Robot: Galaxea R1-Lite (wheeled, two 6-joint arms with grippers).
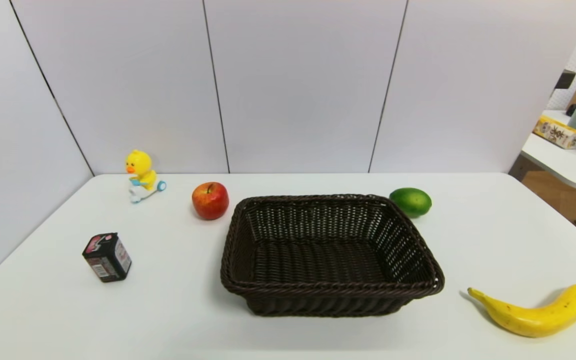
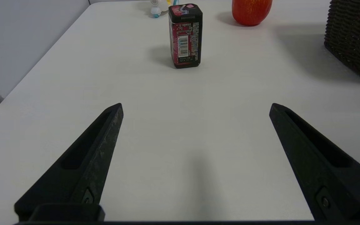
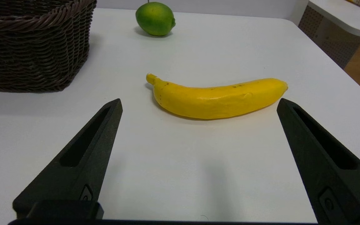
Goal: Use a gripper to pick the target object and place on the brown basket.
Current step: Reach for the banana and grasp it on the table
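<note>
The basket (image 1: 332,255) sits in the middle of the white table (image 1: 288,335), with nothing in it, and serves as the landmark for everything else. The banana (image 1: 535,310) lies flat on the table to the basket's right, near its front corner but apart from it, its thin stem end pointing toward the basket. The lime (image 1: 411,201) rests just beside the basket's far right corner, and the apple (image 1: 210,200) stands just beside its far left corner. Farther left of the basket a small dark box (image 1: 107,257) stands upright, and a yellow duck toy (image 1: 142,176) is beyond the apple, near the wall. The right gripper (image 3: 198,104) hovers low over the table on the basket's right, its fingers spread wide and holding nothing, with the banana lying crosswise just ahead of the tips. The left gripper (image 2: 196,107) is parked over the table on the basket's left, also spread wide and holding nothing, facing the box from well back.
</note>
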